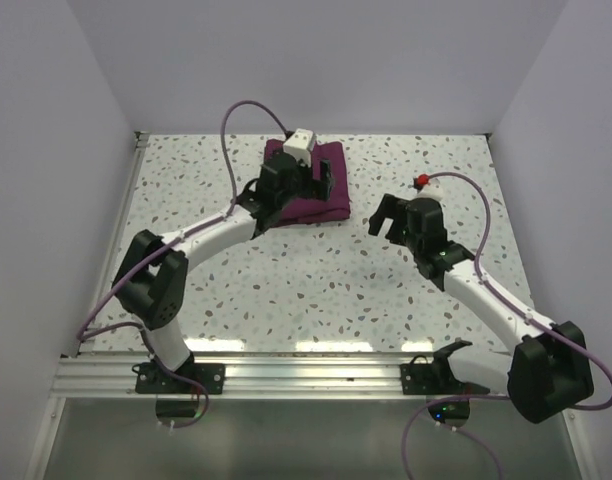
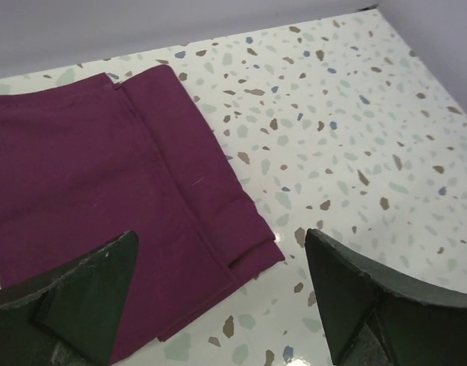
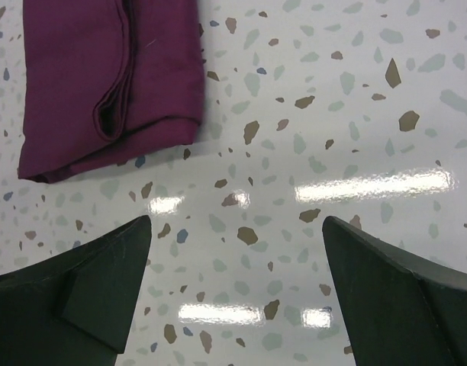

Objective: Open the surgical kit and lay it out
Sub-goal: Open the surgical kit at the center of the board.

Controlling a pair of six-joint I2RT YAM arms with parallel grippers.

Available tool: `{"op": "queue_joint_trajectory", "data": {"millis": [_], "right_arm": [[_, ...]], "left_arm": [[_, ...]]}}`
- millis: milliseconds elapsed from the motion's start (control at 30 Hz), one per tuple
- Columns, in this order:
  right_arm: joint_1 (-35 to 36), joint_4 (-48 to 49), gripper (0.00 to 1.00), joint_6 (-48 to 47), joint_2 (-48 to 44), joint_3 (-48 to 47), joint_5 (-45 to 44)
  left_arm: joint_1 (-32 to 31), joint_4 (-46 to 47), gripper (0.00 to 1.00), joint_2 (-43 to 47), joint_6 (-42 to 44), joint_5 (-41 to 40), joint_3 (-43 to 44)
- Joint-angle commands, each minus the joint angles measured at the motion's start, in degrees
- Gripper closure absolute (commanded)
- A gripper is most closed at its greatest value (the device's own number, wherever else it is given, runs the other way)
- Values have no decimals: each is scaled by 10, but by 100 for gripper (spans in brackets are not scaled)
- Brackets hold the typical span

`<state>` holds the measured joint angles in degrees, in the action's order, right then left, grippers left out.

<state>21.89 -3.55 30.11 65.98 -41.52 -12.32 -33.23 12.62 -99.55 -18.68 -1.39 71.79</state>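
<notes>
The surgical kit (image 1: 334,205) is a dark purple cloth wrap, folded shut and lying flat at the back middle of the speckled table. My left gripper (image 1: 311,180) hovers over it, open. In the left wrist view the wrap (image 2: 104,175) fills the left side, and its folded front corner lies between the spread fingers of the left gripper (image 2: 220,236). My right gripper (image 1: 384,222) is open to the right of the wrap and a little nearer, over bare table. In the right wrist view the wrap (image 3: 111,69) lies at the upper left, ahead of the empty right gripper (image 3: 237,221).
White walls close the table (image 1: 316,290) at the back and on both sides. An aluminium rail (image 1: 306,375) runs along the near edge with both arm bases on it. Purple cables loop from each arm; a small red fitting (image 1: 422,181) sits on the right cable.
</notes>
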Motion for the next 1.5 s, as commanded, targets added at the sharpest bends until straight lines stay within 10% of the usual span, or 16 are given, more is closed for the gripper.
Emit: {"op": "queue_joint_trajectory", "data": {"millis": [0, 267, 1100, 1200, 1300, 1467], "right_arm": [[0, -16, 2, 3, 15, -31, 5], [0, -37, 2, 0, 41, -49, 12], [0, -55, 3, -4, 79, -65, 10], [1, -56, 3, -5, 81, -66, 9], [0, -56, 4, -6, 82, -66, 8], [0, -59, 4, -8, 88, -68, 7]], "left_arm": [[-37, -60, 6, -25, 74, -163, 34], [-98, -148, 12, -138, 112, -317, 130], [-120, -136, 43, -180, 95, -330, 111], [-120, -136, 54, -187, 96, -329, 118], [-120, -136, 100, -190, 94, -332, 131], [-119, -115, 100, -155, 90, -365, 136]]}}
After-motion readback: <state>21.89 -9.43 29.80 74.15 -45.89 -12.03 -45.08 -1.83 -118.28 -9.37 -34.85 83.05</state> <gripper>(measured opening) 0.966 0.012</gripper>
